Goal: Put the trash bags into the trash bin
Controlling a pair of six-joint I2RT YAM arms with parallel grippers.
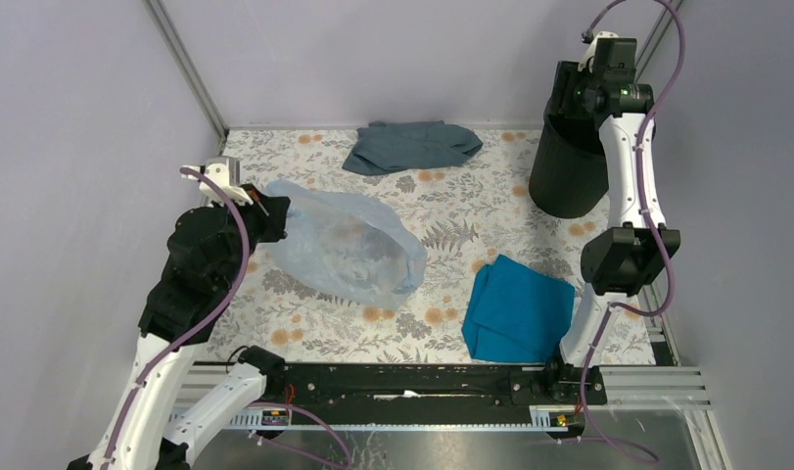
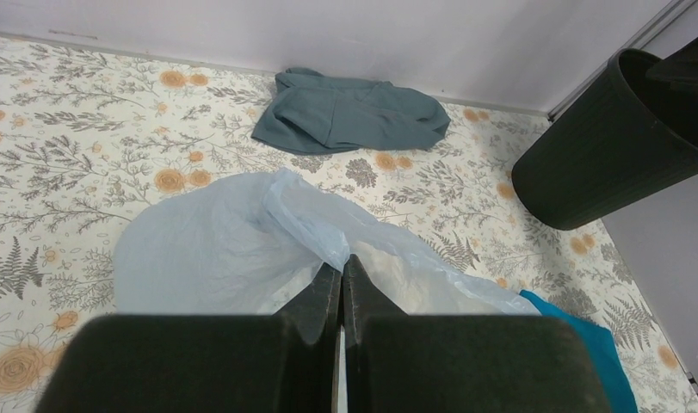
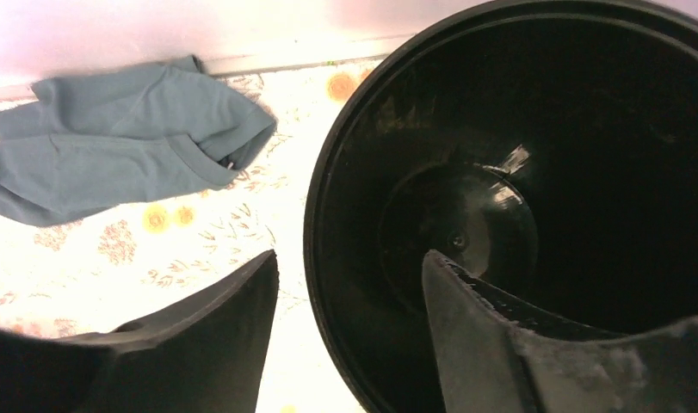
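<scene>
The pale blue translucent trash bag (image 1: 349, 245) hangs above the flowered table, left of centre. My left gripper (image 1: 275, 211) is at its left edge. In the left wrist view the gripper (image 2: 342, 262) is shut on a fold of the bag (image 2: 216, 249). The black trash bin (image 1: 569, 176) stands upright at the back right, and shows in the left wrist view (image 2: 603, 146). My right gripper (image 1: 574, 98) is open over its rim. In the right wrist view the gripper (image 3: 352, 258) straddles the rim, one finger outside, one inside the empty bin (image 3: 534, 172).
A dull grey-blue cloth (image 1: 412, 145) lies at the back centre, also in both wrist views (image 2: 349, 112) (image 3: 113, 138). A bright teal cloth (image 1: 518, 308) lies at the front right, near the right arm's base; its corner shows in the left wrist view (image 2: 595, 344). Walls enclose three sides.
</scene>
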